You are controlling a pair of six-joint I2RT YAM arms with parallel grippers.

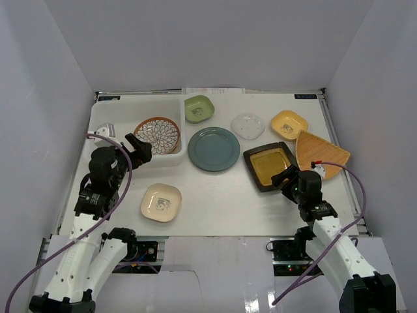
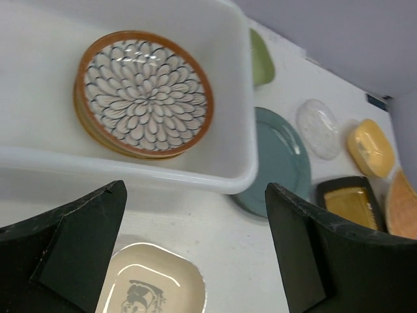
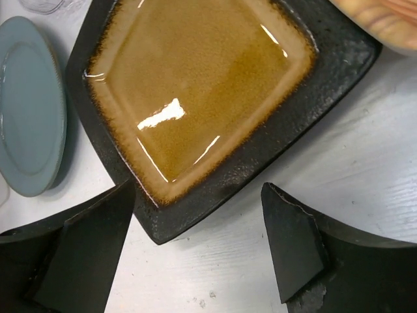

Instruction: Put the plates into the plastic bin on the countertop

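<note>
Top view, bin: the plastic bin (image 1: 174, 109) sits far left on the countertop (image 1: 221, 205), and the brown patterned plate (image 1: 157, 135) is already inside it.
Top view, waiting: outside the bin I count the blue-grey plate (image 1: 214, 149), green dish (image 1: 199, 108), clear dish (image 1: 248, 125), yellow dish (image 1: 289, 124), tan fan plate (image 1: 319, 153), black-and-yellow square plate (image 1: 269, 164) and, near left, the cream dish (image 1: 161, 202).
Top view, arms: my left gripper (image 1: 138, 149) hangs at the bin's near wall. My right gripper (image 1: 283, 177) is at the square plate's near corner.
Left wrist, claw: spread wide, holding nothing. Below it are the bin's rim and the cream dish. The brown plate looks stacked on another dish.
Right wrist, claw: spread, with the square plate's near corner lying between the fingers. I see no contact, and the plate lies flat on the countertop.
Risk, grip: a pinch on just that corner of a glossy, heavy-looking plate could let it pivot or slip out on the lift.
Risk, neighbours: the fan plate touches or overlaps the square plate's far right edge, so dragging could shove it.
Risk, route: the bin is far left, with the blue-grey plate between. A low carry could clip it or the bin's rim.
Risk, arms: my left arm is moving at the bin, so a crossing could collide.
</note>
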